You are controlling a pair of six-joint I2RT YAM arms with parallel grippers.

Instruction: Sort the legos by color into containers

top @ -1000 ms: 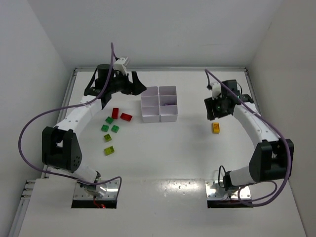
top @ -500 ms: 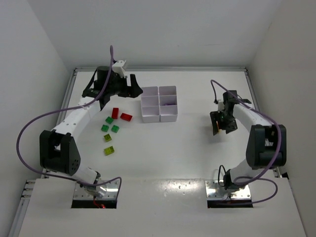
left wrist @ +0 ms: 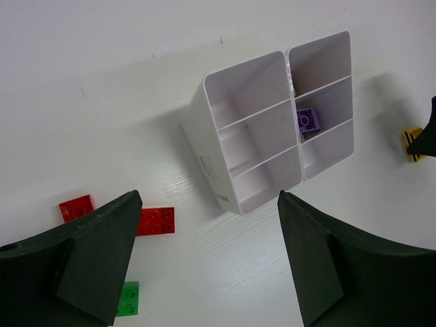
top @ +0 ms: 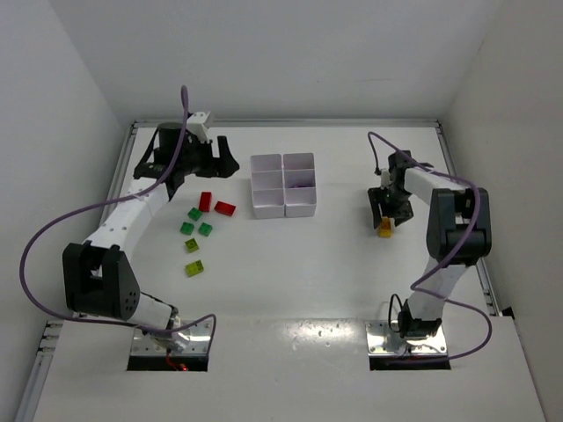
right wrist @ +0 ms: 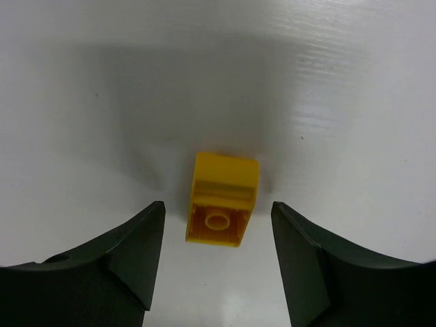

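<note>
Your right gripper (right wrist: 216, 216) stands spread open, with the yellow brick (right wrist: 223, 184) centred between its fingers, well right of the white tray (top: 268, 211). The brick seems tipped on its side. Your left gripper (left wrist: 208, 204) hangs open left of the tray.

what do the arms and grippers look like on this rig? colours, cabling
Left arm and right arm: white links, black joint housings, silver base plates. A purple cable loops loosely along each. Left gripper and right gripper have two dark, wedge-shaped fingers, no markings visible.
</note>
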